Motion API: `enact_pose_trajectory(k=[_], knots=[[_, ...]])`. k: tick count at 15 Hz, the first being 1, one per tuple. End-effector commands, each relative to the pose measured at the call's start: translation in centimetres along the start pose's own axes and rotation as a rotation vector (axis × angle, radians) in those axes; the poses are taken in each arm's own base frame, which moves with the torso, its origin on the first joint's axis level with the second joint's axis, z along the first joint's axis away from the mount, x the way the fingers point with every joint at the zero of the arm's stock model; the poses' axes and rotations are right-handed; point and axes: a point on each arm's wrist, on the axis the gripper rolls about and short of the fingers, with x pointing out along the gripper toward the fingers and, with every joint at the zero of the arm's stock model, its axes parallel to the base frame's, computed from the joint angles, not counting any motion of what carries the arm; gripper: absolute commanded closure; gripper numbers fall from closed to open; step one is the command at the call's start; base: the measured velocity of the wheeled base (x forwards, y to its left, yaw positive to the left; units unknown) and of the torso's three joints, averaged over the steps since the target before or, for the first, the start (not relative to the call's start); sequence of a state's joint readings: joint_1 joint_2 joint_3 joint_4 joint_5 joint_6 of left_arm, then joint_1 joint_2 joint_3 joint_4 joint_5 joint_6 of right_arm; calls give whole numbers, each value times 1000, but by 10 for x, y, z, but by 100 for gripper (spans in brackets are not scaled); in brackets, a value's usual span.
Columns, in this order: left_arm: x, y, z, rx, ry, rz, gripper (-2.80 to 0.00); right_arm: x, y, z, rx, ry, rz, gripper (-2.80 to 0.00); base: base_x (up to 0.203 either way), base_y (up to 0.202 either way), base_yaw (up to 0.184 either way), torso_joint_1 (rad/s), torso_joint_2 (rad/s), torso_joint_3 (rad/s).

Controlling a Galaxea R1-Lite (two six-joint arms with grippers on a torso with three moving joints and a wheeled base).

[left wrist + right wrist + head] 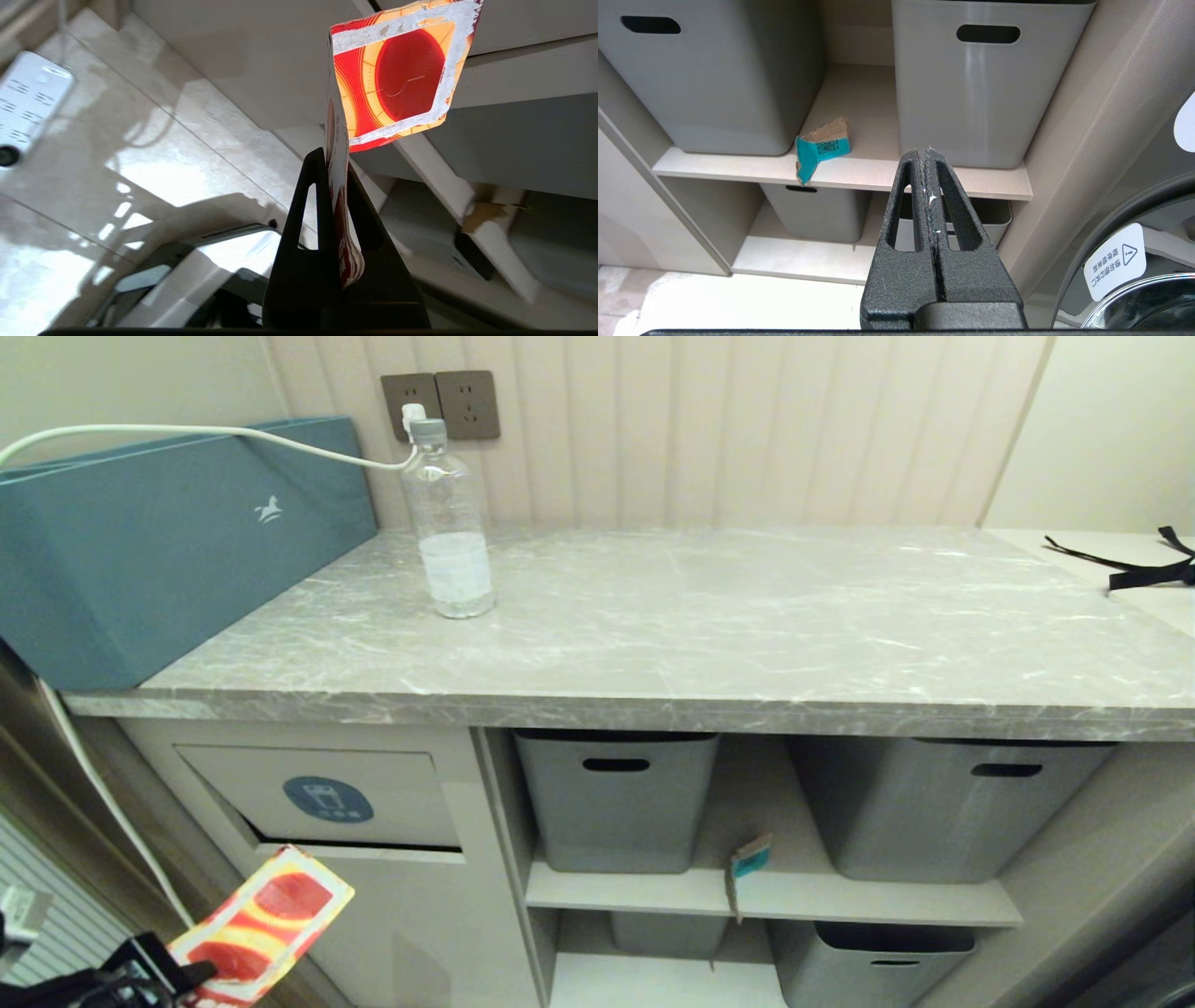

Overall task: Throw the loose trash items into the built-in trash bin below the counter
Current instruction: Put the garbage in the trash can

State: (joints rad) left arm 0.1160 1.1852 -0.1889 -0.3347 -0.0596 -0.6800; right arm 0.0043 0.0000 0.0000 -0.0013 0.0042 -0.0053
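Got the crumpled red-and-yellow snack wrapper [264,933] clamped in my left gripper [182,980] right now, down at the bottom left of the head view, low in front of the beige cabinet. In the wrist view the two black fingers [308,205] are pinched tight on the wrapper's lower edge, and the rest of it sticks up and out past the tips, floppy. Just above and beyond the wrapper's free end is the built-in trash bin's rectangular tilting flap with the round blue sticker [328,799], and I can see a dark gap along its lower edge. My plan for doing this well: lead with the free end of the wrapper, push the flap inward with it or the fingertips, and only let go once the wrapper is properly past the flap, otherwise I reckon it'll just slide down the cabinet front. My right gripper [927,156] is pressed shut on nothing, parked facing the open shelves, with the small teal paper scrap [822,149] hanging over the front edge of the upper shelf between two grey plastic tubs [971,84]. Furthest back, the clear plastic water bottle with pale cap [448,523] stands upright near the back left corner of the grey veined stone counter [747,616].
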Motion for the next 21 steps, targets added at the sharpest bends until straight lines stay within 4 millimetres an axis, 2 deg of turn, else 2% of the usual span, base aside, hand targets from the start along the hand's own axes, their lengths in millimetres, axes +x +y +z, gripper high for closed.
enact_pose_trajectory(k=[1,9,11,14,21], knots=[[0,3,-3,50,0,22,0,0,0,0,-1,-2,1,0,0,0,0,0,0,0],[4,6,-6,70,21,44,0,0,0,0,-1,-2,1,0,0,0,0,0,0,0],[12,6,-6,47,49,66,0,0,0,0,-1,-2,1,0,0,0,0,0,0,0],[25,1,2,-96,-13,5,0,0,0,0,-1,-2,1,0,0,0,0,0,0,0],[69,0,6,-152,-1,-49,0,0,0,0,-1,-1,1,0,0,0,0,0,0,0]])
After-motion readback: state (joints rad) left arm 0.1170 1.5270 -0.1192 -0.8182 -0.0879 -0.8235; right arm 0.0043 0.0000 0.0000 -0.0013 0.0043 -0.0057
